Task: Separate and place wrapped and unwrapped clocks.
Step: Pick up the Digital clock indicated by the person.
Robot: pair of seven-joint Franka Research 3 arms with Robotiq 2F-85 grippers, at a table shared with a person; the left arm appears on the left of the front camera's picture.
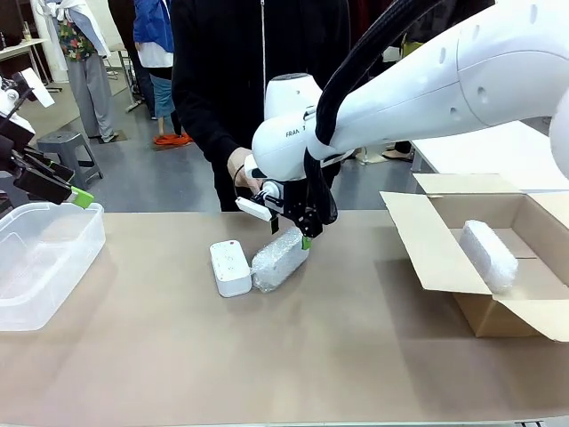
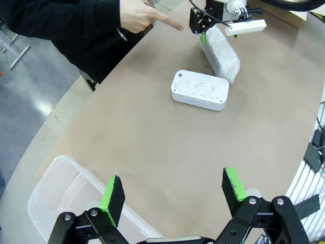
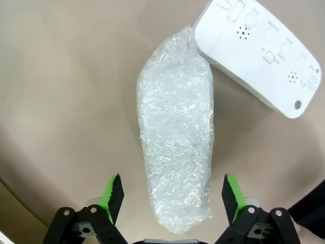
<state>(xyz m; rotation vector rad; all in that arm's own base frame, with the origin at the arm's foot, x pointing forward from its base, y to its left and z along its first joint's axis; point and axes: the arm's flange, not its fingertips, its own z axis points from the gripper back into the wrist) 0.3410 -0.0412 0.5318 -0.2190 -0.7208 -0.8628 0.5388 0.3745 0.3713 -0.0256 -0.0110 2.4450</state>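
Big tan table (image 1: 178, 356) with everything on it. The right arm (image 1: 427, 80) reaches in from the right, over to the middle. On the right side sits an open cardboard box (image 1: 427, 240), and one wrapped clock (image 1: 487, 253) lies inside it, leaning on the inner wall. On the left edge there's a clear plastic bin (image 1: 36, 267). A person (image 1: 222, 53) in a black top stands at the far side, with a hand (image 2: 139, 15) just behind the arm's wrist, index finger pointing out over the table.

Mid-table are the other two clocks. The bare clock (image 1: 230, 267) lies flat, buttons up. The second wrapped clock (image 1: 278, 260) is right beside it on its right, and their near corners touch.

The right gripper (image 3: 172, 195) hangs over the far end of that second wrapped clock, fingers spread wide on either side of it. In the wrist view the green pads sit clear of the wrap, so it isn't pinching anything.

The left gripper (image 2: 172, 190) is spread wide too, holding nothing, up above the bin's edge and well apart from the clocks.
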